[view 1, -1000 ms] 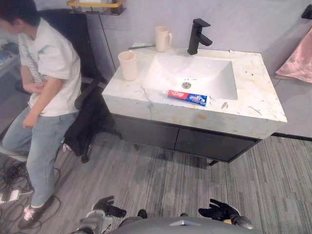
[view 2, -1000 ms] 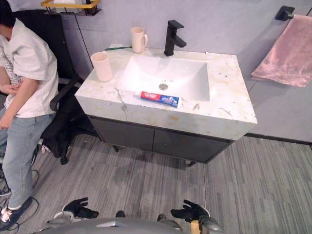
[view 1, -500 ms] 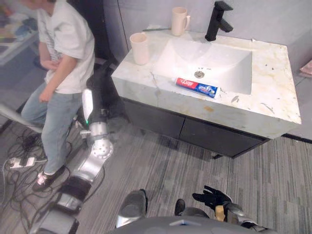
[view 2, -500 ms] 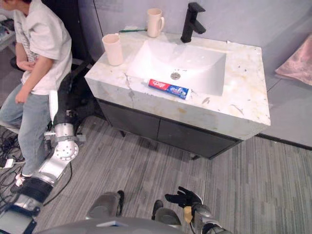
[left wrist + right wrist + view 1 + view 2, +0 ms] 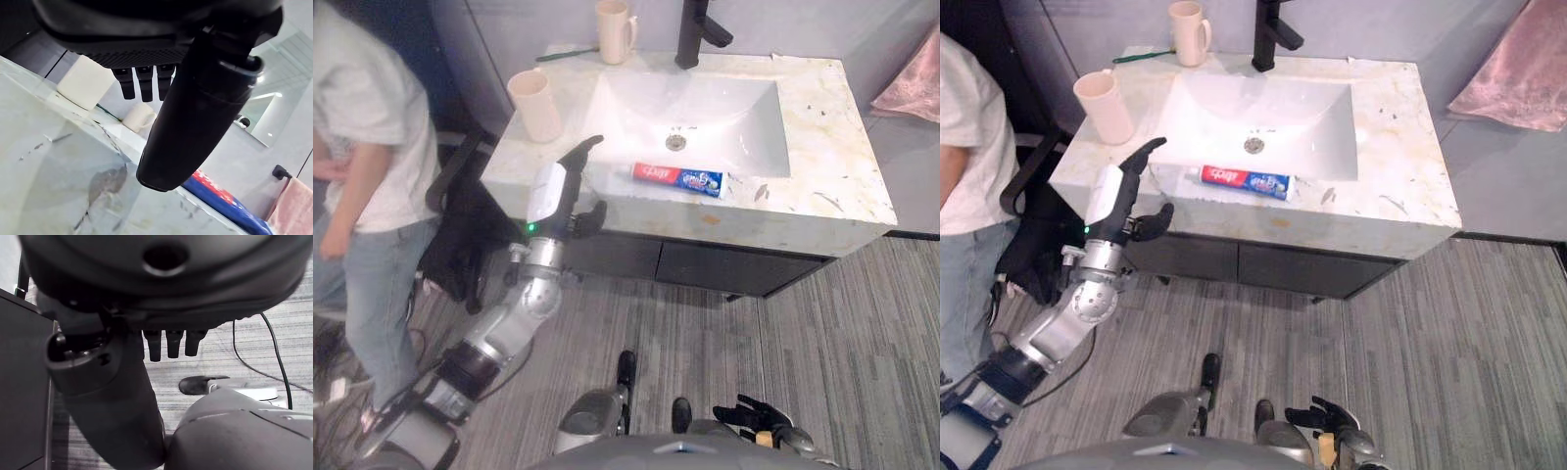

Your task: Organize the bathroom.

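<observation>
A red and blue toothpaste tube [image 5: 678,178] lies on the marble counter [image 5: 822,186] at the front rim of the white sink [image 5: 705,113]. At the counter's left end stands a pink cup [image 5: 535,105]. A cream mug [image 5: 614,18] and a green toothbrush [image 5: 566,53] sit at the back, left of the black faucet [image 5: 697,29]. My left hand [image 5: 570,181] is raised at the counter's front left edge, open with straight fingers, a short way left of the tube [image 5: 225,203]. My right hand [image 5: 759,416] hangs low over the floor, open and empty.
A person [image 5: 362,176] in a white shirt and jeans sits at the left on a black chair [image 5: 460,225]. A pink towel [image 5: 1503,73] hangs on the wall to the right of the vanity. Dark cabinet doors [image 5: 705,264] sit under the counter.
My left arm has swung up from the floor to the counter's front left edge. The camera has shifted. The right hand has stayed low.
</observation>
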You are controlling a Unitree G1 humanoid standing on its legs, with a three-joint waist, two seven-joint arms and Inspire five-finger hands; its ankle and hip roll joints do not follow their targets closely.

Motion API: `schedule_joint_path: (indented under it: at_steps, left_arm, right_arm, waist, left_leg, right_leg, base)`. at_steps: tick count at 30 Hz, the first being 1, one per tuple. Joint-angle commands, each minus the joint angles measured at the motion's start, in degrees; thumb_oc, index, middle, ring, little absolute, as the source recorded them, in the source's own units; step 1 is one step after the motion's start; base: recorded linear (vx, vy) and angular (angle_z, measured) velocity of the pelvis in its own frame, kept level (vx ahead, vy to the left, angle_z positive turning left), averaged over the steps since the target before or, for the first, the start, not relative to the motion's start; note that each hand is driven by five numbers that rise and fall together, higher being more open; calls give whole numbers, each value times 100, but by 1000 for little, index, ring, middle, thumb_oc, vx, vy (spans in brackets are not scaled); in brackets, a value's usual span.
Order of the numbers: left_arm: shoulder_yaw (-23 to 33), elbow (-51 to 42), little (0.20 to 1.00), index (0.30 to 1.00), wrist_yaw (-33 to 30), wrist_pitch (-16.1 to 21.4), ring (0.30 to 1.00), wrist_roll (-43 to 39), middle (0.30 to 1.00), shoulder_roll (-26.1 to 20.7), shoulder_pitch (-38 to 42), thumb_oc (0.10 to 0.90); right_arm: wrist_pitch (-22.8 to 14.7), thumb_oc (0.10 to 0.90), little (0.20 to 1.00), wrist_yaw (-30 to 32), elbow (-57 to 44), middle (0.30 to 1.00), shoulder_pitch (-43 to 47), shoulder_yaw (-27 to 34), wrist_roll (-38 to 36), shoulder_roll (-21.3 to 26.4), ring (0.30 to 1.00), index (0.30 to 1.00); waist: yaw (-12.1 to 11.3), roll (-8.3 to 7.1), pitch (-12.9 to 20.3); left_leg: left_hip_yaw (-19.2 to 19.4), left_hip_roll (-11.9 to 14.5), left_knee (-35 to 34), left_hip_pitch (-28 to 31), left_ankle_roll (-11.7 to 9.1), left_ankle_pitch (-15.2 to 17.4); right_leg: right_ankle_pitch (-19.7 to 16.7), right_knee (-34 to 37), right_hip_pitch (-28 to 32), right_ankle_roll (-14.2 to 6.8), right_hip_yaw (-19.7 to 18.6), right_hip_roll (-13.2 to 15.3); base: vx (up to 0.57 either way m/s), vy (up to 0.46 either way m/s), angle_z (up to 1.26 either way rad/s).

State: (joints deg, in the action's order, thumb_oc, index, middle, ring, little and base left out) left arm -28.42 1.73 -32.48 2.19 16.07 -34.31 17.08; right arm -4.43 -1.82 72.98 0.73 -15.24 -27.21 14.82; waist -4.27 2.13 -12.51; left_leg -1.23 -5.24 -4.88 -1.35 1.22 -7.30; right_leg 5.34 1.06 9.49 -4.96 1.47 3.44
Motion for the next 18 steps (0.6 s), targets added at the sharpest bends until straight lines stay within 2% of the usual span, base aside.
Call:
schedule_joint_path:
  at_steps: [1, 3, 5, 7, 9, 10, 11, 12, 18]
  left_arm:
    - [461, -253, 900, 900, -195, 394, 900, 65, 900, -30, 545, 800]
    - [362, -244, 900, 900, -236, 366, 900, 120, 900, -60, 656, 800]
    - [277, -222, 900, 900, -243, 331, 900, 41, 900, -126, 803, 800]
    - [256, -211, 900, 900, -252, 360, 900, 0, 900, -137, 871, 800]
    - [282, -238, 900, 900, -203, 362, 900, -36, 900, -169, 904, 800]
    - [290, -225, 900, 900, -202, 378, 900, -21, 900, -171, 868, 800]
    - [290, -225, 900, 900, -202, 378, 900, -21, 900, -171, 868, 800]
    - [327, -170, 900, 900, -250, 426, 900, -63, 900, -228, 812, 800]
    - [466, -375, 900, 900, -301, 297, 900, -99, 900, -263, 757, 800]
  right_arm:
    - [-221, 800, 900, -50, -124, 900, 19, -170, 239, -111, 900, 900]
    - [-231, 800, 900, -79, -114, 900, 15, -125, 310, -107, 900, 900]
    - [-222, 800, 900, -84, -59, 900, 24, -124, 332, -88, 900, 900]
    - [-194, 800, 900, -72, -9, 900, 68, -112, 298, -82, 900, 900]
    - [-144, 800, 900, -103, 45, 900, 164, -89, 280, -58, 900, 900]
    - [-85, 800, 900, -151, 59, 900, 220, -106, 305, -24, 900, 900]
    - [-85, 800, 900, -151, 59, 900, 220, -106, 305, -24, 900, 900]
    - [35, 800, 900, -176, 3, 900, 304, -166, 236, 16, 900, 900]
    - [73, 800, 900, -167, 100, 900, 378, -186, 214, -30, 900, 900]
  waist:
    - [-78, -80, 596]
    - [4, -48, 577]
    - [60, -10, 545]
    - [53, 20, 516]
    - [25, 49, 476]
    - [59, -3, 463]
    - [59, -3, 463]
    - [71, -27, 488]
    - [0, -49, 627]
  left_leg:
    - [-177, -146, 164, -440, 214, 252]
    - [-276, -155, 130, -283, 287, 282]
    - [-345, -116, 172, -156, 300, 381]
    - [-420, -95, 202, -79, 277, 422]
    - [-528, -62, 226, 27, 219, 480]
    - [-685, -145, 296, 50, 226, 579]
    - [-685, -145, 296, 50, 226, 579]
    - [-744, -121, 327, -9, 236, 590]
    - [-831, -114, 133, 8, 224, 519]
  right_leg:
    - [-114, -1421, -428, -127, 652, -208]
    - [-347, -2181, -858, -204, 576, -169]
    - [-360, -2364, -1171, -161, 572, -103]
    - [-320, -2137, -1247, -101, 668, -8]
    - [-273, -1393, -1194, -56, 688, 48]
    - [-651, -624, -1260, -148, 371, 49]
    - [-651, -624, -1260, -148, 371, 49]
    - [-732, -501, -1357, -135, 173, -39]
    - [-740, -177, -1143, -119, 257, -94]
  base:
    - [167, 85, -13]
    - [93, 51, -10]
    - [82, 17, 9]
    - [61, -20, 25]
    - [76, -91, 38]
    - [71, -96, 28]
    - [35, -132, 24]
    - [-12, -75, 26]
    - [38, -88, 24]
